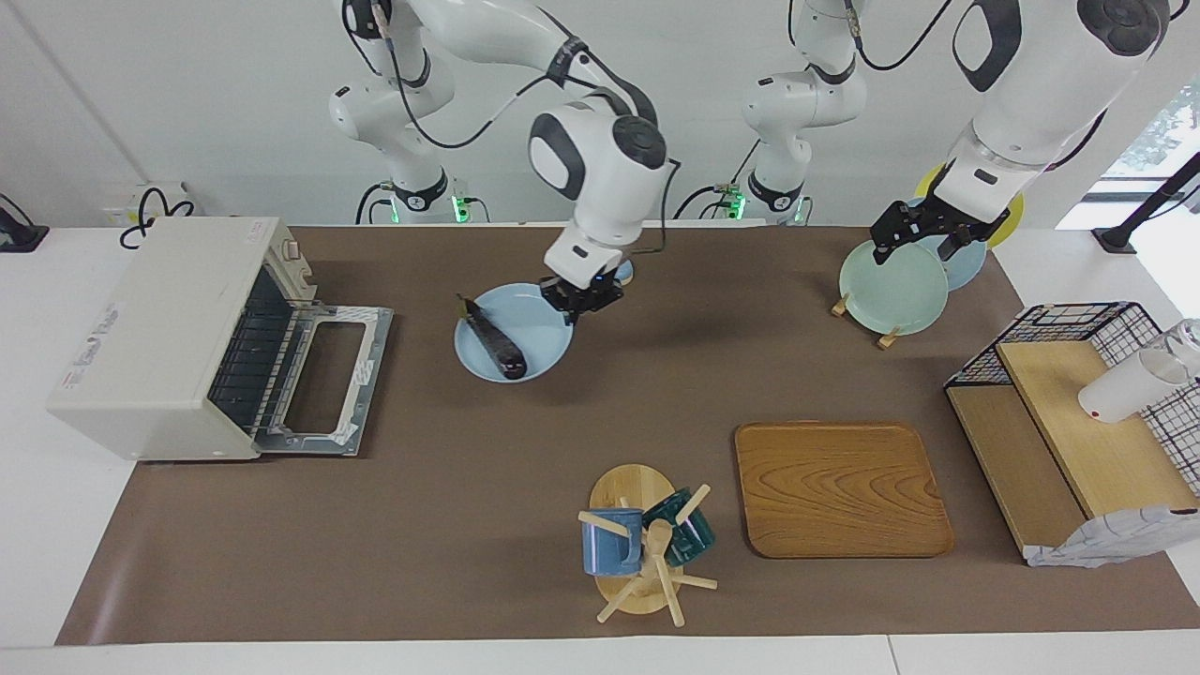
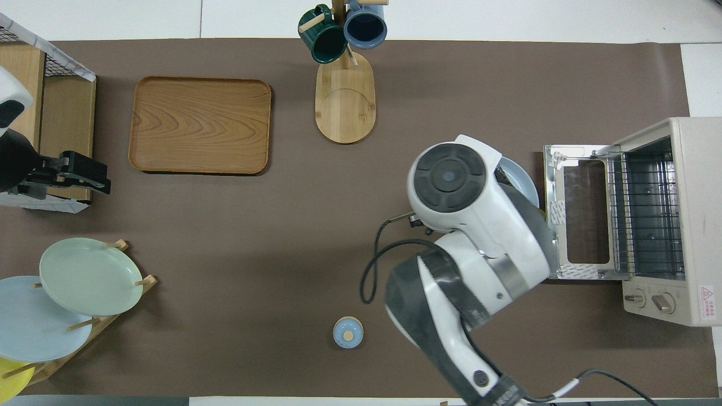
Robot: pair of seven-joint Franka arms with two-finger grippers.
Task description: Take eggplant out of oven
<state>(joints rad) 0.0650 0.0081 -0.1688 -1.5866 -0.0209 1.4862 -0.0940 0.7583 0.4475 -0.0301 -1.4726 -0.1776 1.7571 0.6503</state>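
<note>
Beside the open oven (image 1: 159,328), right tool (image 1: 581,302) clamped on plate (image 1: 534,347) rim, eggplant (image 1: 495,339) aboard, left tool (image 1: 923,234) apart.

Oven (image 1: 159,337) stands at the right arm's end of the desk (image 1: 469,450), door dropped open. Eggplant (image 1: 494,339) lies on a light blue plate (image 1: 525,361) beside the oven door. Right gripper (image 1: 581,302) grips the plate's rim. Left gripper (image 1: 923,234) hangs spread over the desk, waiting.

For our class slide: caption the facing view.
Right gripper holds blue plate carrying eggplant beside open oven.
</note>
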